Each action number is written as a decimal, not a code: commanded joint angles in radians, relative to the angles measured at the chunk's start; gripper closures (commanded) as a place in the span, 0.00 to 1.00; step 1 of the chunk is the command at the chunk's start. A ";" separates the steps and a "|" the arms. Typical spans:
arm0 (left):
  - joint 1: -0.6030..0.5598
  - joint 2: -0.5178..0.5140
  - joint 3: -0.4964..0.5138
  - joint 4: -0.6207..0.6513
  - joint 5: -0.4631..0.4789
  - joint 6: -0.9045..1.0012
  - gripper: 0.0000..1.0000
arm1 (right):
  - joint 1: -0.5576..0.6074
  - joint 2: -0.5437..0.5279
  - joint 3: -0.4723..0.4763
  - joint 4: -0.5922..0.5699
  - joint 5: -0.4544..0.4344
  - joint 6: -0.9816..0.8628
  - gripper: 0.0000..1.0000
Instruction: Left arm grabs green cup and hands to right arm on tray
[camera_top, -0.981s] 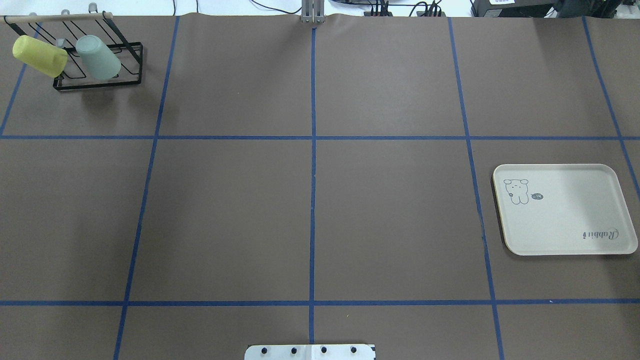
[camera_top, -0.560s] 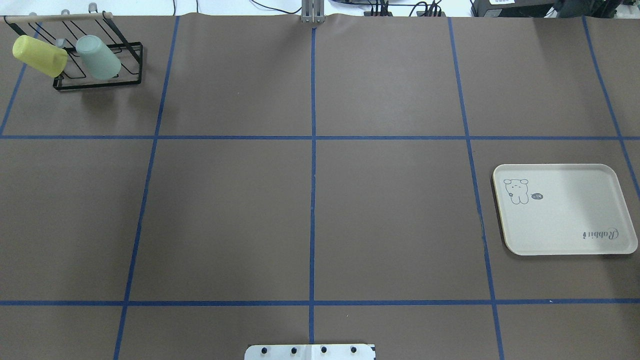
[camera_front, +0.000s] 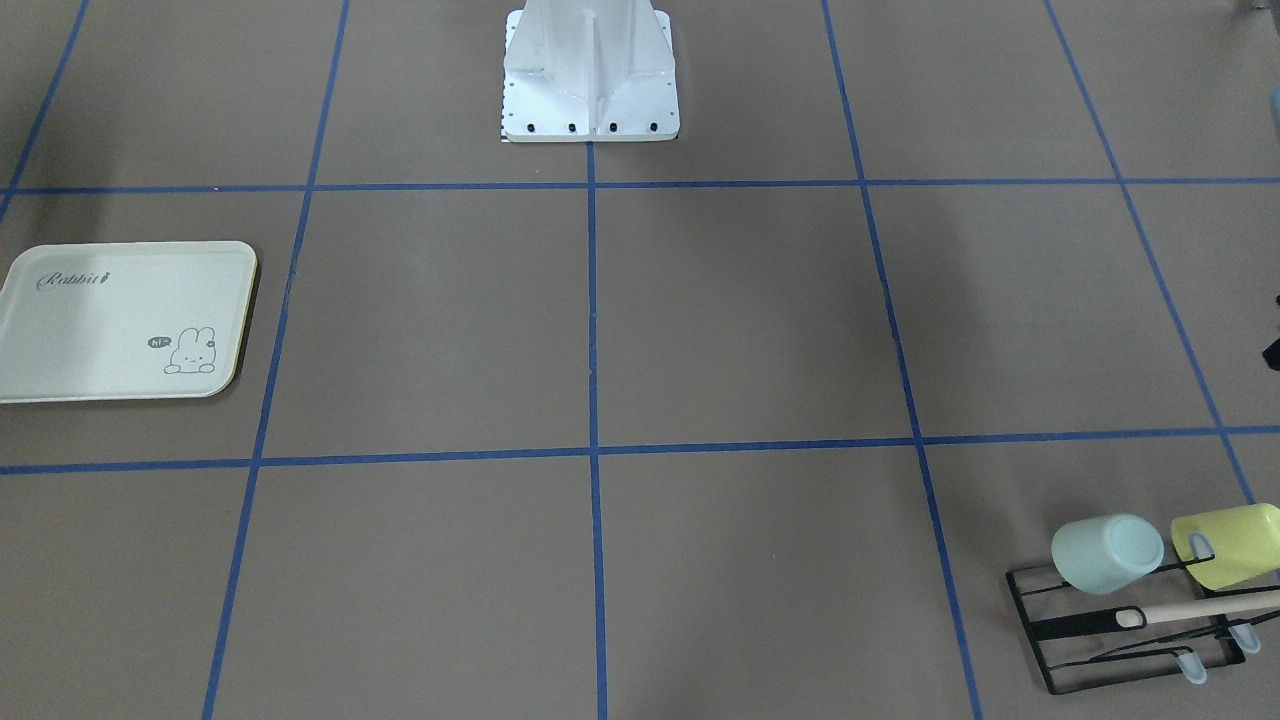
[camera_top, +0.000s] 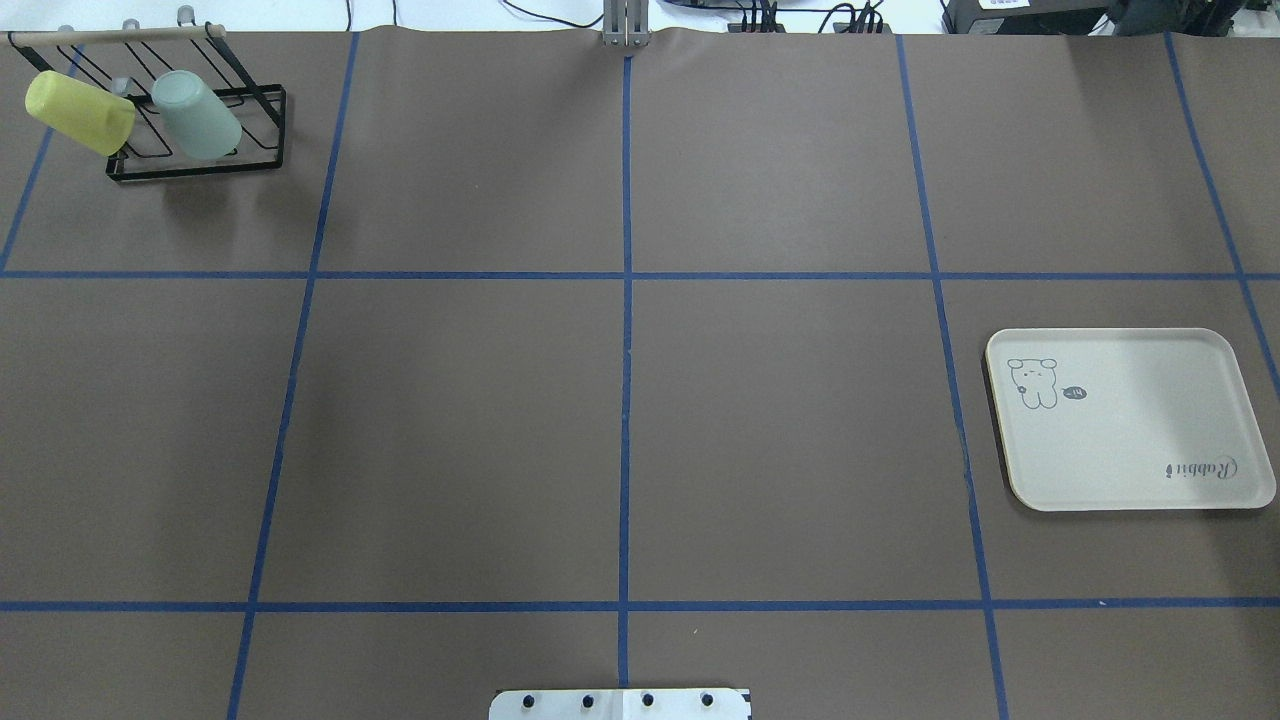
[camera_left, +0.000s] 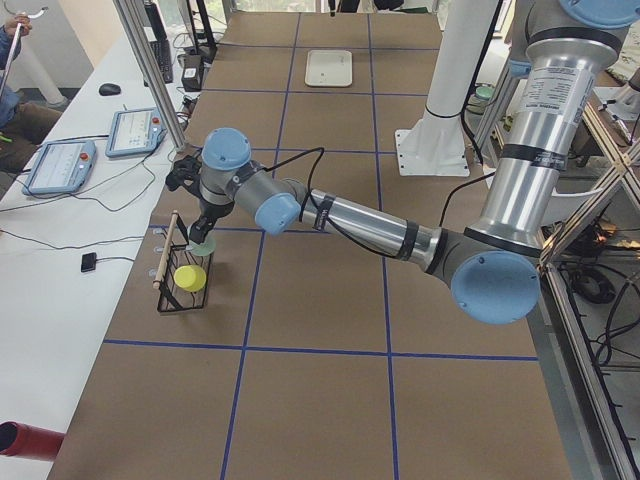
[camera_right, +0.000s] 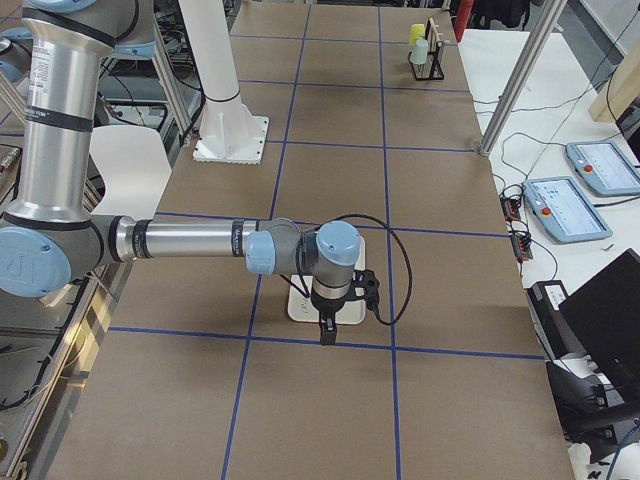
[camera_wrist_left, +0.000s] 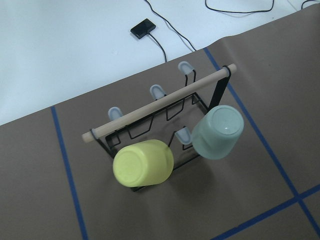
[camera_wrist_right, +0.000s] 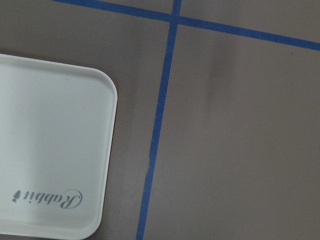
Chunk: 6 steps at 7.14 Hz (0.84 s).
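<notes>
We see a wide table under a matte brown paper cover (camera_top: 460, 420), divided into large rectangles by lines of blue tape (camera_top: 626, 400). Along one long edge runs a white bench (camera_left: 60, 270), where two blue-rimmed, tablet-like control pendants (camera_left: 135, 132) lie near thin black cables (camera_wrist_left: 172, 36) and a small flat black box (camera_wrist_left: 143, 28). Square aluminium posts (camera_left: 150, 75) rise between table and bench. On the table's opposite side stands what looks like a white chair (camera_right: 125, 165). The light is even and soft, and we find only faint shadows on the paper.
</notes>
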 joint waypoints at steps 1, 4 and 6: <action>0.038 -0.080 0.090 -0.040 0.015 -0.094 0.00 | 0.000 -0.001 0.001 0.001 0.001 0.000 0.00; 0.207 -0.115 0.191 -0.243 0.331 -0.284 0.01 | 0.000 -0.001 0.001 0.001 -0.001 0.000 0.00; 0.245 -0.141 0.303 -0.371 0.372 -0.327 0.01 | 0.000 -0.001 -0.001 0.001 -0.001 0.000 0.00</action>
